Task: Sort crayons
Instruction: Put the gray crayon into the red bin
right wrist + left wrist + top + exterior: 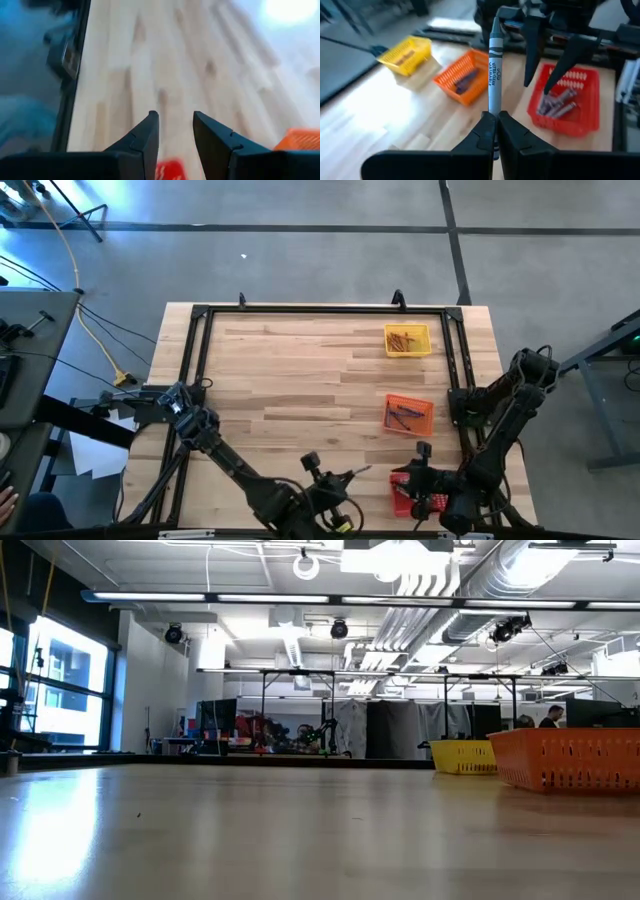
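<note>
My left gripper point(493, 122) is shut on a grey crayon point(494, 65) near the table's front edge, in the middle point(350, 476). My right gripper point(175, 131) stands open just right of it, its fingers point(538, 88) hanging over the red tray point(580, 107), where several grey crayons point(559, 102) lie. The orange tray point(409, 416) holds dark bluish crayons. The yellow tray point(407, 340) holds orange and reddish ones. The low view shows neither gripper. My left gripper pinches the grey crayon by one end point(493, 114) between its two fingertips. The crayon sticks out beyond the fingertips, roughly in line with them, toward the table's right side and my right gripper. It is lifted clear of the table.
The three trays stand in a row down the table's right side: yellow farthest point(462, 755), orange in the middle point(570, 758), red nearest. A black frame point(320, 310) runs round the wooden tabletop. The left and middle of the top point(290, 380) are bare wood.
</note>
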Motion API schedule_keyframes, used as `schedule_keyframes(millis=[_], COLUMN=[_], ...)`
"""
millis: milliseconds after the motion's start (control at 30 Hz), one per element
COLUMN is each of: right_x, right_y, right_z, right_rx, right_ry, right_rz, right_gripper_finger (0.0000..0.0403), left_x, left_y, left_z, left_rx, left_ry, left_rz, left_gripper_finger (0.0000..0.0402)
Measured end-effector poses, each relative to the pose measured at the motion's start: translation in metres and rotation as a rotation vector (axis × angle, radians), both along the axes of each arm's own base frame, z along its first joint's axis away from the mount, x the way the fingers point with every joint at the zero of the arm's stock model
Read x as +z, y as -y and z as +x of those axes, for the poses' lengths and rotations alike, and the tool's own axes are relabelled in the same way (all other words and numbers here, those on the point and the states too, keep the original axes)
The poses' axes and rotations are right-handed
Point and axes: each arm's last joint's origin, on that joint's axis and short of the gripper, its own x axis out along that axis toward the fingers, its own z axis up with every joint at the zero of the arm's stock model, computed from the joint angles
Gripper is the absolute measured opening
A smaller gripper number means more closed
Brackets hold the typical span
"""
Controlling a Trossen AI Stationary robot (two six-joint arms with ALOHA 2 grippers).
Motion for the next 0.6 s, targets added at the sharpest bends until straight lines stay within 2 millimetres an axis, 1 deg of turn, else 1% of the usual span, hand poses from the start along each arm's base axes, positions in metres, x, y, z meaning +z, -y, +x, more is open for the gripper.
schedule_keyframes(millis=[133,233,300,400,600], right_x=[0.005,0.011,0.014,0.016,0.012], right_y=[-0.002,-0.004,-0.005,-0.011,-0.022], right_z=[-0.002,-0.003,-0.002,0.002,0.016], right_rx=[-0.068,-0.14,-0.176,-0.181,-0.157], right_ry=[0.167,0.314,0.38,0.426,0.454], right_rz=[-0.066,-0.099,-0.098,-0.103,-0.148], right_gripper_finger=[0.0114,0.0114,0.0114,0.0114,0.0114], left_x=[0.003,0.005,0.006,0.007,0.01], left_y=[0.006,0.007,0.007,0.007,0.009], left_z=[-0.006,-0.005,-0.004,-0.004,-0.001], left_rx=[0.05,0.07,0.082,0.095,0.094], left_ry=[0.078,0.115,0.133,0.145,0.172], left_rz=[0.061,0.067,0.08,0.092,0.092], left_gripper_finger=[0.0,0.0,0.0,0.0,0.0])
